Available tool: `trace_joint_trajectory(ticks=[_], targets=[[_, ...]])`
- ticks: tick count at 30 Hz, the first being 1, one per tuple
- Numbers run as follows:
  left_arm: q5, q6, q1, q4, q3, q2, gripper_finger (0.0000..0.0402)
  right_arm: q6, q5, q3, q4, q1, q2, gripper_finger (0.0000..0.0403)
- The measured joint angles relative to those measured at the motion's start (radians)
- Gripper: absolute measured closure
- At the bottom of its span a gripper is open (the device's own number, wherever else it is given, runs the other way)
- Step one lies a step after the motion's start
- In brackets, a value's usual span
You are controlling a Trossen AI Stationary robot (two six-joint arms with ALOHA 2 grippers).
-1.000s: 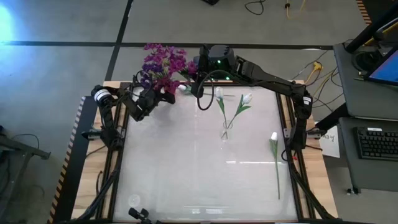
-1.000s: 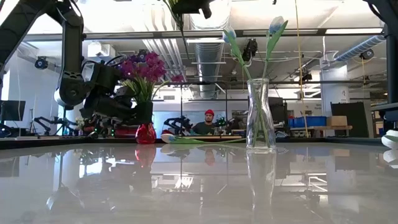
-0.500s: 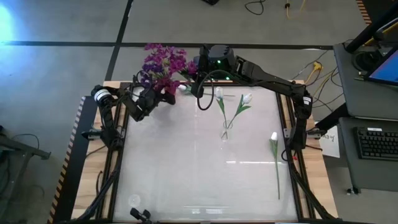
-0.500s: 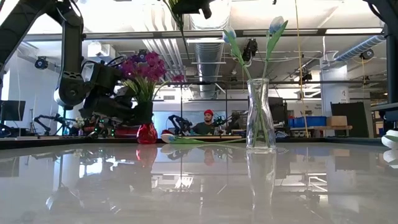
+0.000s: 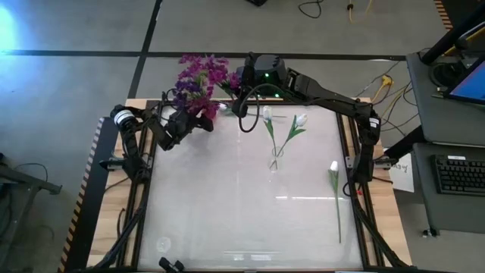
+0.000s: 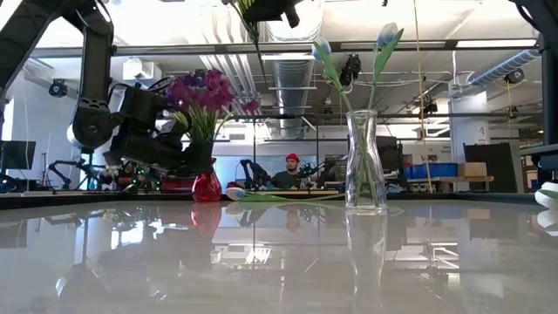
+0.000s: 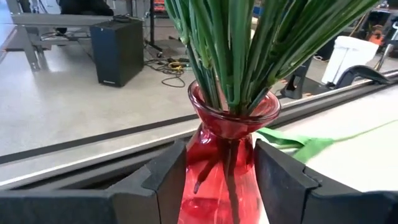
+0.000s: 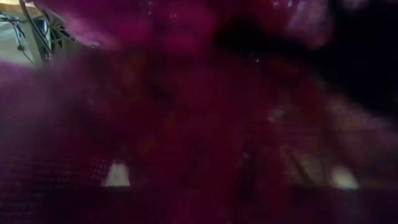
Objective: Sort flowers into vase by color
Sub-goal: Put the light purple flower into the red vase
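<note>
Left gripper (image 7: 217,180) jaws astride red vase (image 7: 221,158) at table's far edge (image 5: 333,106), grip unclear, right gripper jaws closed

Purple flowers (image 5: 198,76) stand bunched in a red vase (image 7: 227,163) at the desk's far left edge. Two white flowers (image 5: 284,125) lean apart in a clear glass vase (image 6: 364,162) mid-desk. A third white flower (image 5: 335,196) lies flat near the right edge.

Around my table lies grey concrete floor (image 5: 76,30), a desk with a keyboard (image 5: 460,174) at three o'clock, ceiling ducts (image 6: 296,74) overhead
</note>
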Motion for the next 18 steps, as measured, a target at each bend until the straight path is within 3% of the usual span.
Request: trace_joint_trajectory(ticks=[10,18], targets=[[0.018,-0.054,-0.054,0.033,-0.088,-0.044,0.0242,0.062,-0.030,-0.004,0.011,0.000,0.000,0.0380],[0.018,-0.094,-0.083,0.034,-0.128,-0.070,0.0242,0.131,-0.080,-0.056,0.180,-0.001,0.027,0.0380]])
